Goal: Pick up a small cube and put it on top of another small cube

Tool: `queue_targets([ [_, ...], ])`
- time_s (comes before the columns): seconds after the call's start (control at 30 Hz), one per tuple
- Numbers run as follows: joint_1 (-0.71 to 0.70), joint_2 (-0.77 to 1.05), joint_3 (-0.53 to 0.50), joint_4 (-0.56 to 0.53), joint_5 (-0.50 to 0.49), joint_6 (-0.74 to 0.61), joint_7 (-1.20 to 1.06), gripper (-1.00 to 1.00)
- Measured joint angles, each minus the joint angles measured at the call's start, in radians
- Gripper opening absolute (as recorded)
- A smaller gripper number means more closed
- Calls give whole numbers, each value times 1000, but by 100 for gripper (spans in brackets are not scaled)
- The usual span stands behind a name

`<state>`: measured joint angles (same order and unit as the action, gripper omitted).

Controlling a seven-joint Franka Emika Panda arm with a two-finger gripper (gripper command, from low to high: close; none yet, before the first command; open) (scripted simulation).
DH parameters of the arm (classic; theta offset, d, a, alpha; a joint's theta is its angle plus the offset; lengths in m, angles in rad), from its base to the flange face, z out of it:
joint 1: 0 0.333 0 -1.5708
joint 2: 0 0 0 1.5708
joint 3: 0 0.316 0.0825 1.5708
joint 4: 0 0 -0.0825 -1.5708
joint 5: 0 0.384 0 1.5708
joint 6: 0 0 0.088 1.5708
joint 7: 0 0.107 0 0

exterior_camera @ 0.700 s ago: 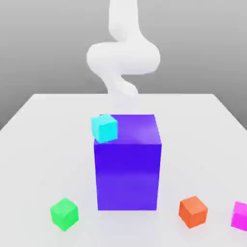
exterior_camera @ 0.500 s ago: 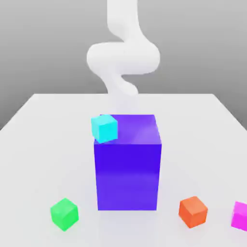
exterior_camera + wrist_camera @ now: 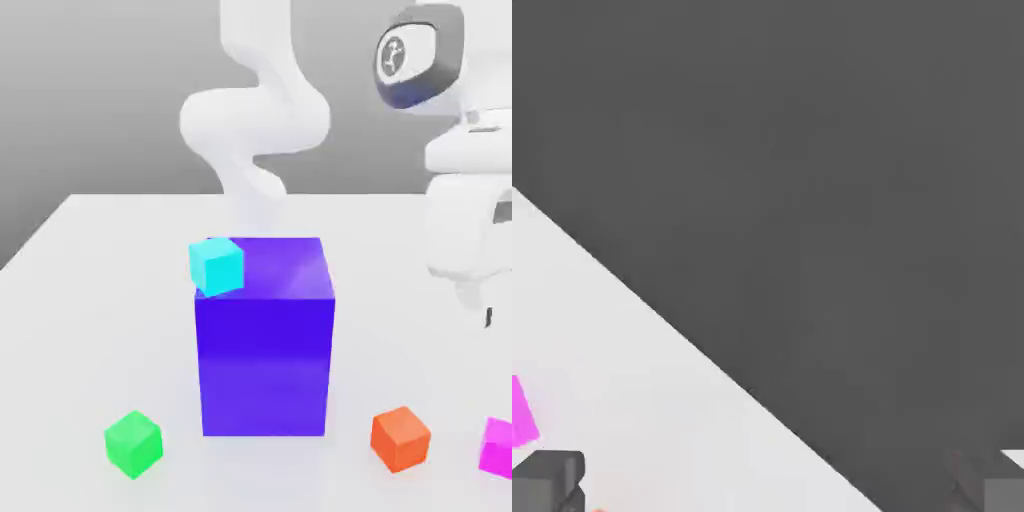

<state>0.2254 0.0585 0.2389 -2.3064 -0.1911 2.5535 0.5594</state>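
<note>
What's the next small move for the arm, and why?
Probably shift the open gripper sideways toward the magenta cube, staying high: in the hand view the cube lies outside the span between the fingers, so lowering straight down now would likely miss it.

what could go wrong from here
The claw could nudge the orange cube, which sits close to the magenta cube, on the way down. Later, carrying the magenta cube across to the green cube, it might clip the tall blue block standing between them.
</note>
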Motion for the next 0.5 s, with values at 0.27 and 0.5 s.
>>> queue_targets([
  [0.27,71,286,64,-1,-46,91,-92,0],
  [0.5,136,459,-3,34,-126,209,-45,-100],
])
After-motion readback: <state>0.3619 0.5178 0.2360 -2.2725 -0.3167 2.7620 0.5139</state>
